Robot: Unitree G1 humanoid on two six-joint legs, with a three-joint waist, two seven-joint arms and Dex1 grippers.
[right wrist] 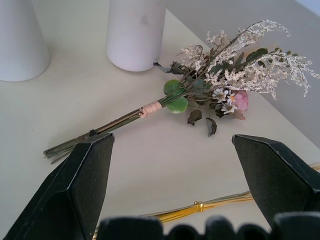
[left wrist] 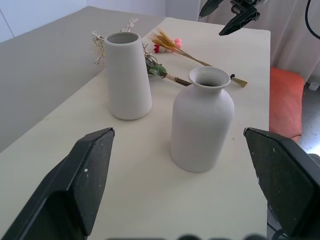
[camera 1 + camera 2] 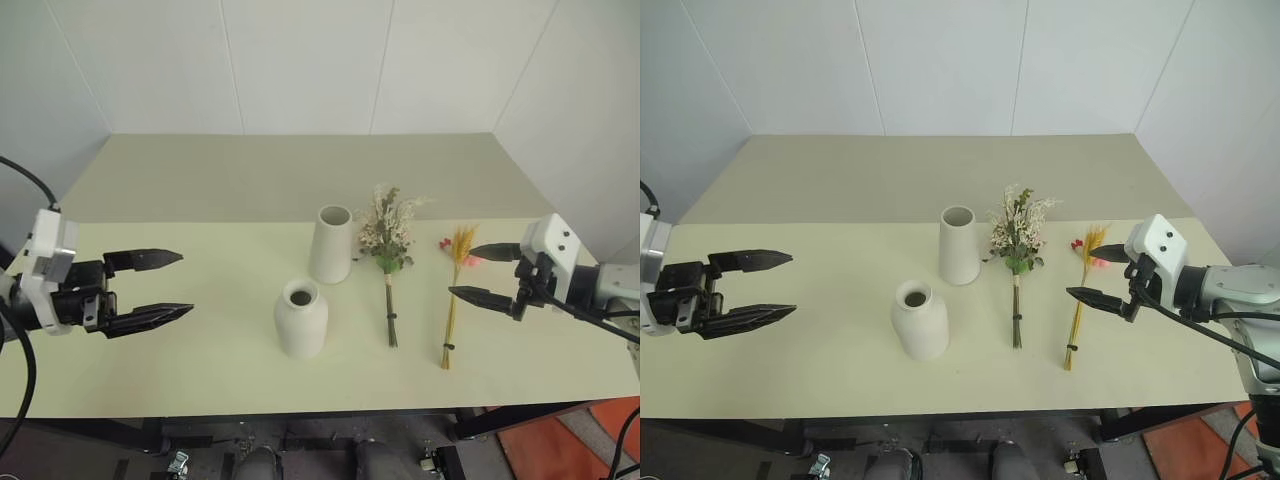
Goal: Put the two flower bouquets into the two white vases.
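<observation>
Two white vases stand mid-table: a tall tapered cone (image 3: 331, 244) and, nearer the front, a short bottle-shaped one (image 3: 301, 319). To their right lies the bushy bouquet (image 3: 387, 247) of cream sprigs and green leaves, flat on the table. Further right lies the slim wheat bouquet (image 3: 456, 285) with pink-red blossoms. My right gripper (image 3: 482, 272) hovers open just right of the wheat bouquet, holding nothing. My left gripper (image 3: 150, 289) is open at the table's left, well apart from the vases. In the right wrist view the bushy bouquet (image 1: 200, 95) lies ahead and the wheat stems (image 1: 210, 205) run below the fingers.
The pale table (image 3: 220, 290) meets a darker strip (image 3: 280, 170) at the back, against white walls. An orange patch of floor (image 3: 570, 440) shows past the table's right front corner.
</observation>
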